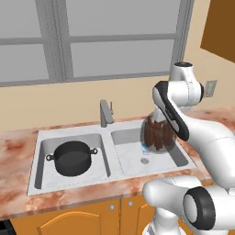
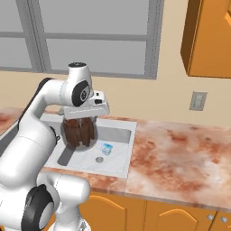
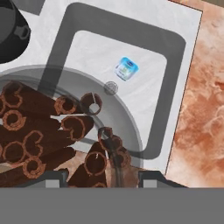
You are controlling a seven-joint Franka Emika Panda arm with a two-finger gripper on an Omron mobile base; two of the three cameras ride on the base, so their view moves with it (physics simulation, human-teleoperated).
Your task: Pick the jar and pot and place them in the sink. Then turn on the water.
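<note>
My gripper (image 2: 83, 122) is shut on the jar (image 2: 80, 133), a rounded clear glass jar of dark reddish-brown sticks. It hangs over the right basin of the light grey sink (image 1: 69, 133), near that basin's front edge. In the left base view the jar (image 1: 157, 136) shows just below my forearm. The hand view looks down through the jar (image 3: 52, 131) between the gripper (image 3: 103, 176) tips into the sink (image 3: 131, 48) basin. The black pot (image 1: 72, 157) with two loop handles sits in the left basin; the hand view catches the pot (image 3: 11, 30) at its top left. No water shows.
The grey faucet (image 1: 106, 113) stands at the middle of the sink's back edge. A small blue-and-white object (image 3: 126, 68) lies by the drain (image 3: 110, 88) in the right basin. Marbled counter (image 2: 180, 153) runs to the right, under a wall outlet (image 2: 198, 100) and a wood cabinet (image 2: 210, 36).
</note>
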